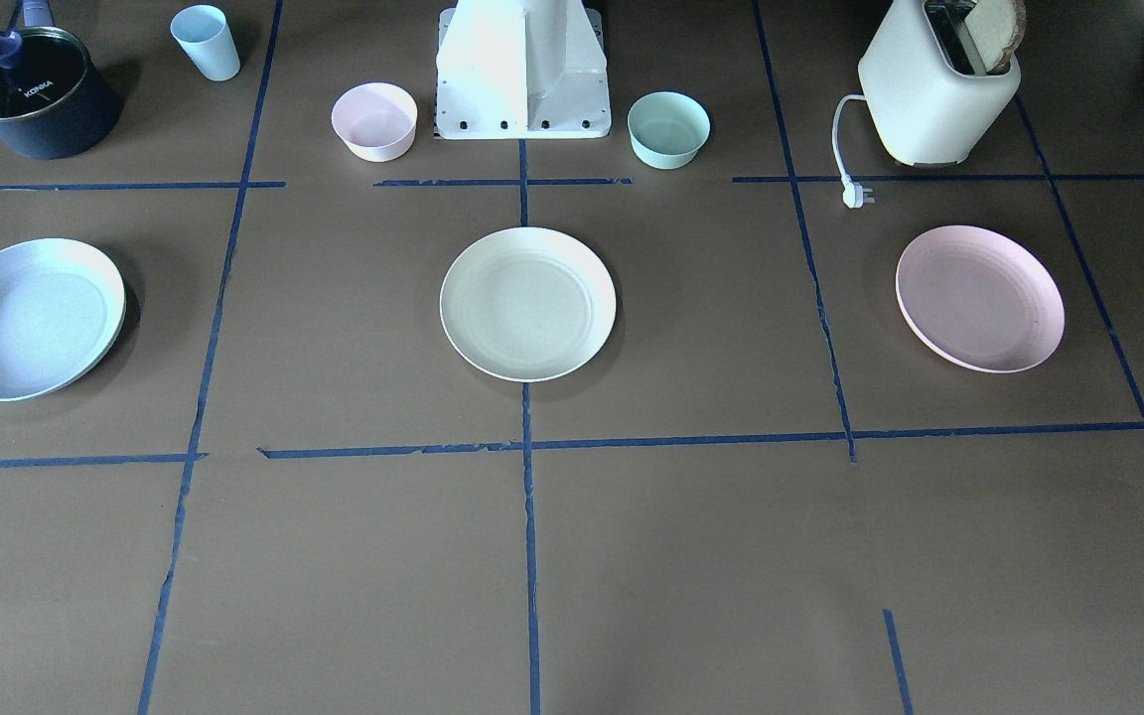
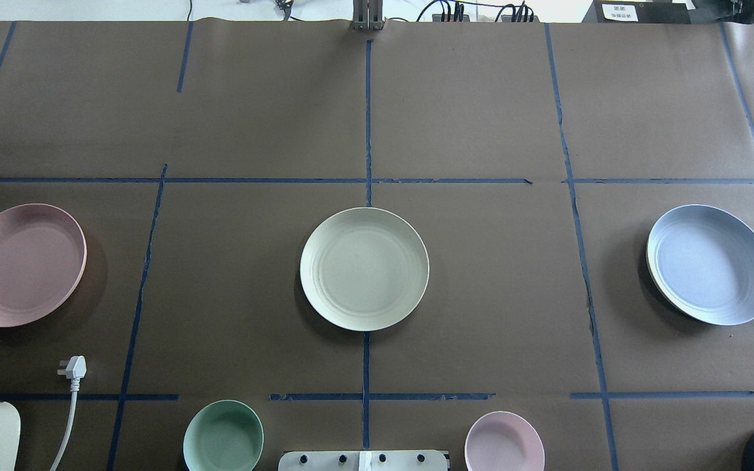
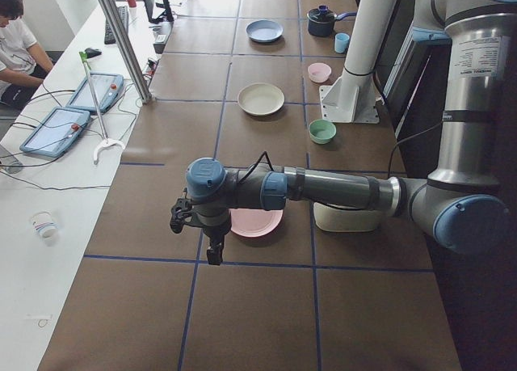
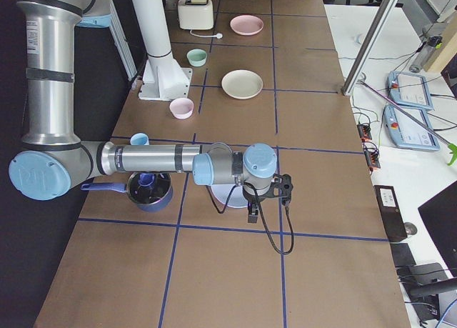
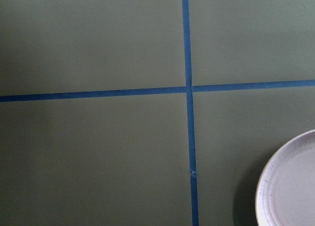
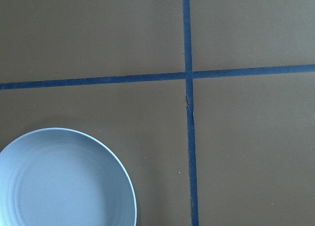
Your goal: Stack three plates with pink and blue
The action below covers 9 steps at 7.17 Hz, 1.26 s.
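Three plates lie apart in a row on the brown table: a cream-white plate [image 2: 364, 268] in the middle, a pale pink plate [image 2: 20, 263] on my left and a pale blue plate [image 2: 711, 263] on my right. My left gripper [image 3: 212, 254] hangs over the table just beyond the pink plate [image 3: 257, 222], whose edge shows in the left wrist view [image 5: 290, 186]. My right gripper [image 4: 251, 215] hangs just beyond the blue plate [image 6: 64, 181]. Both grippers show only in the side views, so I cannot tell whether they are open or shut.
Near my base [image 1: 522, 74] stand a small pink bowl [image 1: 374, 121] and a mint bowl [image 1: 668, 129]. A toaster [image 1: 939, 84] with a loose plug [image 1: 855, 194] is on my left. A dark pot [image 1: 31, 89] and a blue cup [image 1: 207, 42] are on my right.
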Tool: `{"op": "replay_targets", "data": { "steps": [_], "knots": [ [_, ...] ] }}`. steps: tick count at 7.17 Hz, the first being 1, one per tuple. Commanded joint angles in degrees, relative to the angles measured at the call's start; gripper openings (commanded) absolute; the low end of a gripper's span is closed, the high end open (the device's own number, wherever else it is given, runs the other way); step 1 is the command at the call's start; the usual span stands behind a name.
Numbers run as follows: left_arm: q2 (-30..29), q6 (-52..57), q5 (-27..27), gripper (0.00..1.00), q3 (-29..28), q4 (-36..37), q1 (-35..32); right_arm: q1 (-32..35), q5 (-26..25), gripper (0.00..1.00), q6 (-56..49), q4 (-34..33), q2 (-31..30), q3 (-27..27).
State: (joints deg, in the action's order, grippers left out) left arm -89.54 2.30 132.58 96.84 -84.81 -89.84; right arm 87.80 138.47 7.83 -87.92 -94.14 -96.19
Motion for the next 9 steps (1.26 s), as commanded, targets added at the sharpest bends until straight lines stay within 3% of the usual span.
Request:
{"op": "replay_targets", "data": {
  "steps": [1,6,9],
  "knots": [
    [2.4,0.2,0.1,1.00,2.7,0.4,0.3,0.0,0.0,1.00,0.0,1.3,0.3,1.4],
    [2.4,-0.2,0.1,1.00,3.5,-0.4,0.5,-0.3,0.1,1.00,0.1,1.6,0.3,2.7],
    [5.3,0.3,0.1,1.00,2.5,-8.1,0.6,-0.3,0.4,1.00,0.1,1.6,0.2,2.1]
  ]
}}
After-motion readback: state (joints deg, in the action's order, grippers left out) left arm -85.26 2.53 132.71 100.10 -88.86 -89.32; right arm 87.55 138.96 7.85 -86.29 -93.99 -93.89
